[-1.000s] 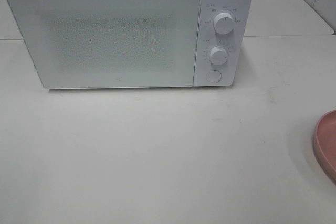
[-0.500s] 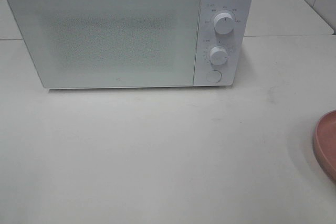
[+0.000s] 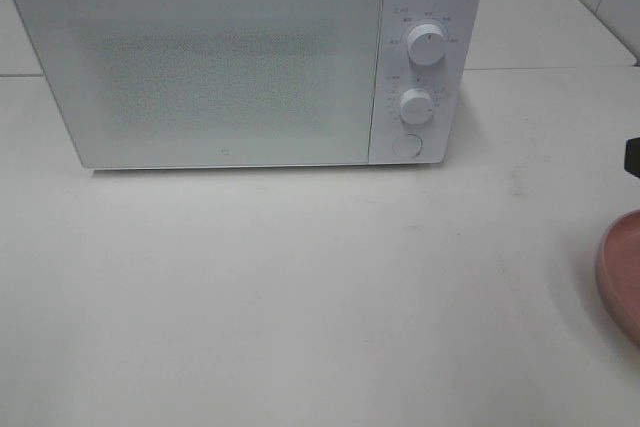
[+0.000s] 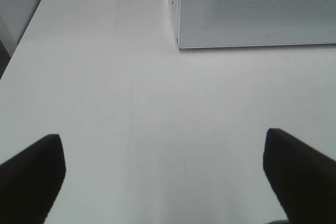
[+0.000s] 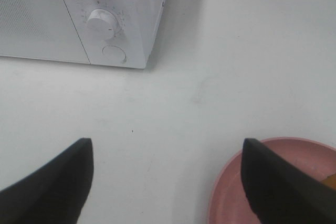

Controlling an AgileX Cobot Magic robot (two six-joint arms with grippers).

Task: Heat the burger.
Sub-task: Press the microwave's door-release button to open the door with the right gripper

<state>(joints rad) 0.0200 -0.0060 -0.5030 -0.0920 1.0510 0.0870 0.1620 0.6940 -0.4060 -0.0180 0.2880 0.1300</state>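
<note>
Of the burger [image 5: 330, 180] only a golden-brown sliver shows, on the pink plate [image 5: 273, 182] at the edge of the right wrist view. My right gripper [image 5: 167, 145] hovers open over the white table, with the plate's rim under one finger and nothing between the jaws. In the high view the plate [image 3: 620, 272] lies at the right edge, and a dark bit of the right arm [image 3: 633, 155] pokes in above it. My left gripper [image 4: 163, 140] is open and empty above bare table, near the white microwave's [image 3: 245, 57] left front corner. The microwave door is shut.
The microwave [image 5: 100, 14] has two dials [image 3: 426, 44] and a round button [image 3: 406, 145] on its right panel. A seam between tabletops [image 3: 550, 69] runs behind it. A tiled wall stands at the far right.
A dark part of my right arm has come into the high view at the right edge. The microwave and the plate have not moved.
</note>
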